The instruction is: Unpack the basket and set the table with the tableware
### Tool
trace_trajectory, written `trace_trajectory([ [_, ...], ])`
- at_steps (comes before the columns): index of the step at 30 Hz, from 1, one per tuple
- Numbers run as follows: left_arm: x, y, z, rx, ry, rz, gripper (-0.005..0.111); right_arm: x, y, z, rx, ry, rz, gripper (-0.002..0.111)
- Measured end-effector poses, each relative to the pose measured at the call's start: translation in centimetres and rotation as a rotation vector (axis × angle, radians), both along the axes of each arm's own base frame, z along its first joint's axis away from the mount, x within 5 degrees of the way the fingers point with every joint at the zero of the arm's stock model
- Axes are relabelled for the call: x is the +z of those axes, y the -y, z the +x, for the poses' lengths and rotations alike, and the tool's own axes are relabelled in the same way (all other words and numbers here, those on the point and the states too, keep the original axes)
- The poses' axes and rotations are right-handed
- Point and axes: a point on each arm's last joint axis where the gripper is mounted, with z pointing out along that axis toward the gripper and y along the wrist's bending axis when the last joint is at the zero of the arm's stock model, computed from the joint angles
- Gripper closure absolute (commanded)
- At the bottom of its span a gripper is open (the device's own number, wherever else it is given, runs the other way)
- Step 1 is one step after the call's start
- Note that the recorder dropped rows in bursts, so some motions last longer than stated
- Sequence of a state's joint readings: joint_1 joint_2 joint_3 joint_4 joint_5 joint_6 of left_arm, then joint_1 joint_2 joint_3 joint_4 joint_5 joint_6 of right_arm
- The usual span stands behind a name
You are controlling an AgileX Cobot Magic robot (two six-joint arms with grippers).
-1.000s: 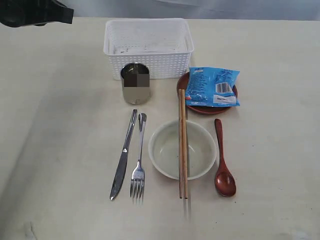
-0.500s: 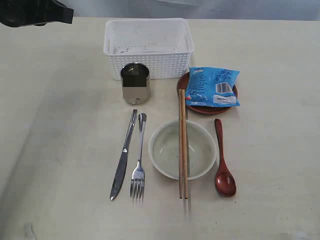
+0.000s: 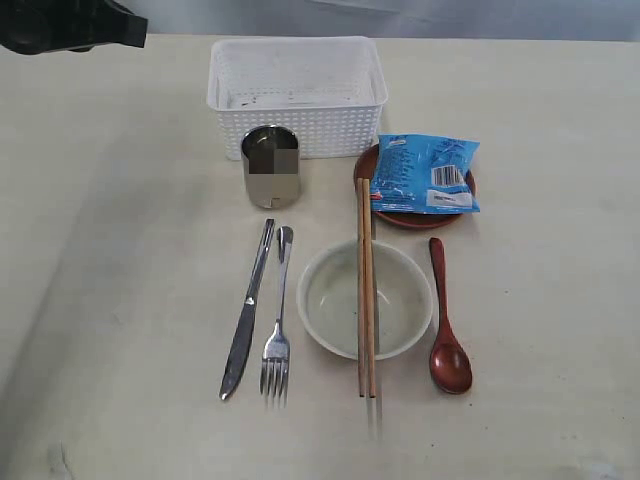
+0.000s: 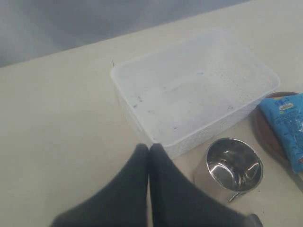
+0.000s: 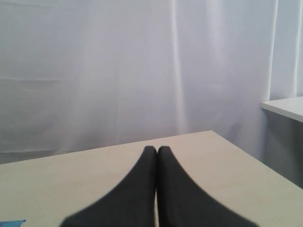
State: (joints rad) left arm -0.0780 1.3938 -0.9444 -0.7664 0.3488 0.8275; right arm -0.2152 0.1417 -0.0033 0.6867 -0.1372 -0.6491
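Observation:
The white basket (image 3: 296, 95) stands at the back of the table (image 3: 120, 300) with nothing inside it; the left wrist view shows its bare floor (image 4: 194, 90). In front of it stands the steel mug (image 3: 270, 166) (image 4: 234, 163). Knife (image 3: 247, 310) and fork (image 3: 277, 320) lie side by side left of the cream bowl (image 3: 335, 300). Chopsticks (image 3: 365, 290) rest across the bowl. The red-brown spoon (image 3: 446, 325) lies to its right. The small plate (image 3: 400, 215) carries a blue snack bag (image 3: 425, 173). My left gripper (image 4: 149, 147) is shut and holds nothing, above the table near the basket. My right gripper (image 5: 157, 149) is shut with nothing in it.
A dark part of the left arm (image 3: 65, 25) shows at the exterior view's back left corner. A pale curtain (image 5: 142, 71) hangs behind the table's far edge in the right wrist view.

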Motion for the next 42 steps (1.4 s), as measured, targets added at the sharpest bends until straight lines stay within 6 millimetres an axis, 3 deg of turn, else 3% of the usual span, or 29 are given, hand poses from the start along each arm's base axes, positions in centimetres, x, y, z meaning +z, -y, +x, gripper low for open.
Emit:
trace_trajectory([
  [8, 0.0, 0.0, 0.0, 0.001, 0.002, 0.0, 0.107, 0.5, -0.3, -0.9, 0.008, 0.085, -0.017, 0.109],
  [15, 0.0, 0.0, 0.0, 0.001, 0.002, 0.0, 0.107, -0.1, -0.9, -0.8, 0.068, -0.006, -0.117, 0.109],
  [27, 0.0, 0.0, 0.0, 0.001, 0.002, 0.0, 0.107, -1.9, -0.8, -0.8, 0.056, -0.191, -0.021, 0.109],
  [42, 0.0, 0.0, 0.0, 0.001, 0.002, 0.0, 0.107, -3.2, -0.6, -1.1, 0.015, -0.295, 0.119, 0.109],
])
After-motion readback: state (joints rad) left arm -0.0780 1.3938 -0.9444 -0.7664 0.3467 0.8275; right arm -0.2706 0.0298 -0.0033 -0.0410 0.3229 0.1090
